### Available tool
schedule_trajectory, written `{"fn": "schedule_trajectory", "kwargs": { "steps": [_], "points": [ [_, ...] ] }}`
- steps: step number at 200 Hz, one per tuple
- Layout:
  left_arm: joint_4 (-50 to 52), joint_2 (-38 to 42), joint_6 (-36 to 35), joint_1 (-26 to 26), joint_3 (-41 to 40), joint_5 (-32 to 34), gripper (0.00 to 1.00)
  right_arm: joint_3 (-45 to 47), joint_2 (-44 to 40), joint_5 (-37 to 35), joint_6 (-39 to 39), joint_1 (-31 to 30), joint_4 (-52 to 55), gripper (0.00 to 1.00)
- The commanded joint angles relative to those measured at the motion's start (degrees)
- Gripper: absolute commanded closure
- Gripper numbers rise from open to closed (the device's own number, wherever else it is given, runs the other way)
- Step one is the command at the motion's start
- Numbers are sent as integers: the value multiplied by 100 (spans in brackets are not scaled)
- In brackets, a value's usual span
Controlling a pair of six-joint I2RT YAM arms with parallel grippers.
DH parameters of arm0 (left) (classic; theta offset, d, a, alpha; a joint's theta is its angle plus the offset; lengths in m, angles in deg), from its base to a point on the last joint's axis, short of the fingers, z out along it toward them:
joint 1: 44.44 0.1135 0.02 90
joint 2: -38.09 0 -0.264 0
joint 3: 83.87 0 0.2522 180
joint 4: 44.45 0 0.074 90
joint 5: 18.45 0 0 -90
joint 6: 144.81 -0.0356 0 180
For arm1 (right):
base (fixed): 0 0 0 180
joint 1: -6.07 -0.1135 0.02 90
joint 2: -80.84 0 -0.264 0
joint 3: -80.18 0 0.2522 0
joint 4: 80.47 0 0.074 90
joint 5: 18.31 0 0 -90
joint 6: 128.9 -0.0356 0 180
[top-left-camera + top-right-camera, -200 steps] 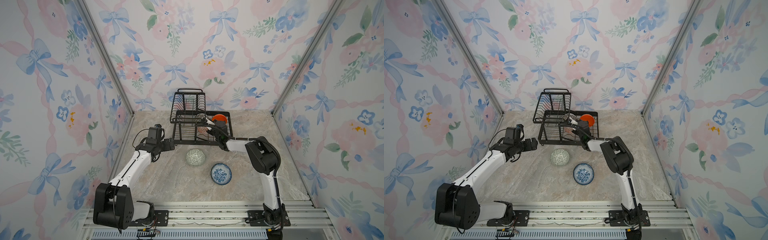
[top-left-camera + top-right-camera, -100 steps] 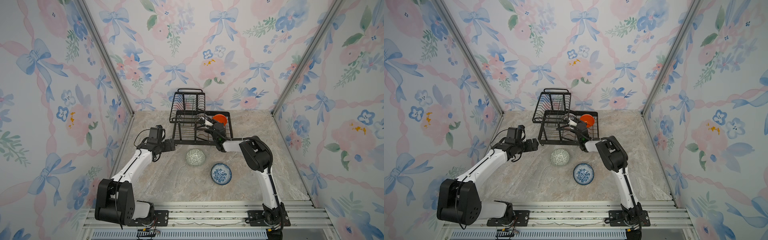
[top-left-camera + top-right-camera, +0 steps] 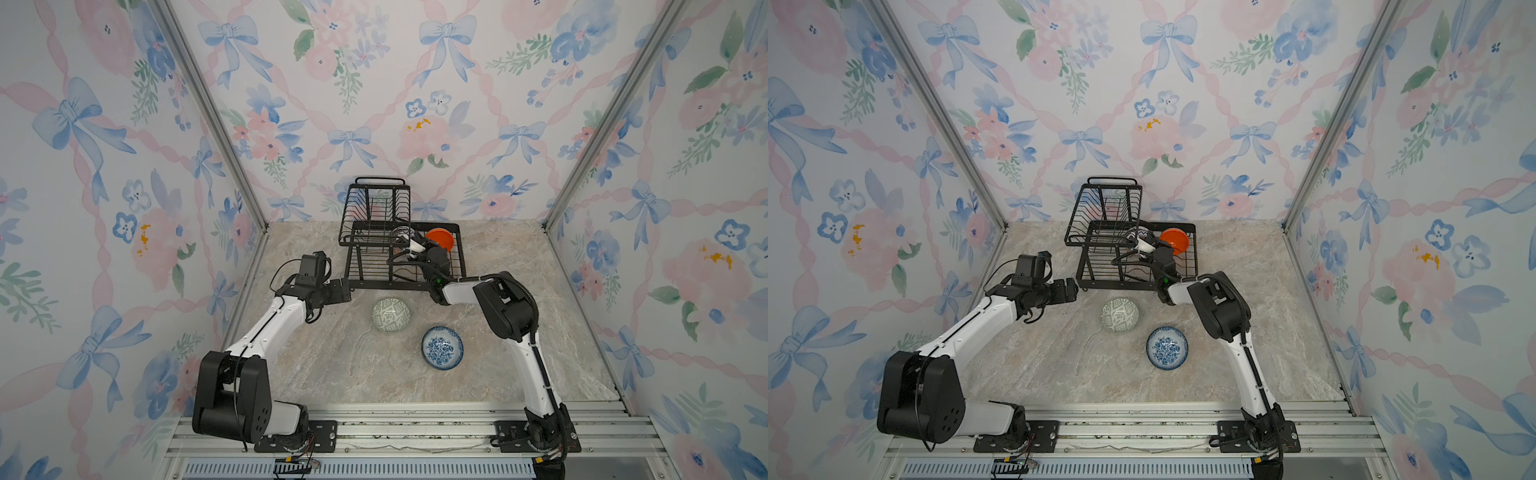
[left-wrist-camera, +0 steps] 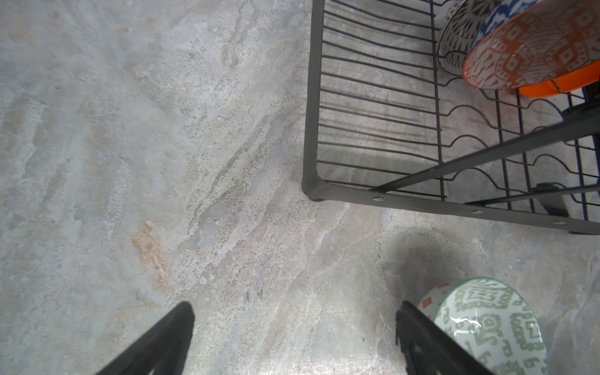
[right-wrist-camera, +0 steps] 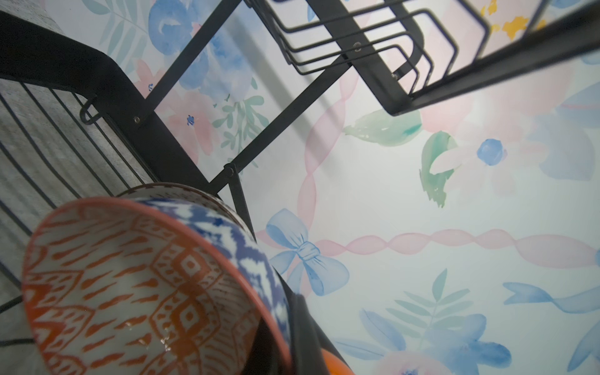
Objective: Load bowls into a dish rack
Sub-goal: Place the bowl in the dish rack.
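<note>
Right wrist view shows the right claw (image 5: 281,352) clenched on the orange-patterned bowl (image 5: 130,292); left claw (image 4: 293,313) spread wide, empty.

Bright even light, close-ups perhaps blurred

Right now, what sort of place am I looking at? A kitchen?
Probably not a kitchen: a small robot test booth. Flowery wallpapered walls box in a marble-look tabletop, two robot arms are bolted to a metal rail, and a dish rack holds bowls.

Blk rack (image 3: 390,286) holds orange bowl (image 3: 439,239) on edge; green bowl (image 3: 390,315) + blue bowl (image 3: 442,347) on table (image 3: 332,365).
</note>
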Motion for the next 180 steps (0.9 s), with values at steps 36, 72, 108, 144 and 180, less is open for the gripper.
{"fn": "schedule_trajectory", "kwargs": {
  "steps": [36,72,108,144,180],
  "points": [
    [-41,-125,25,-20,254,-132,2,-508,315,-164,437,-68,-748,100],
    [-45,-184,7,-36,301,-149,2,-412,328,-44,587,-46,-754,100],
    [-48,-238,-10,-49,330,-163,2,-208,283,99,618,-39,-709,100],
    [-54,-243,-36,-46,338,-162,2,-128,302,190,747,-56,-626,100],
    [-47,-221,-50,-50,296,-150,2,-114,313,236,803,-64,-561,100]
  ]
}}
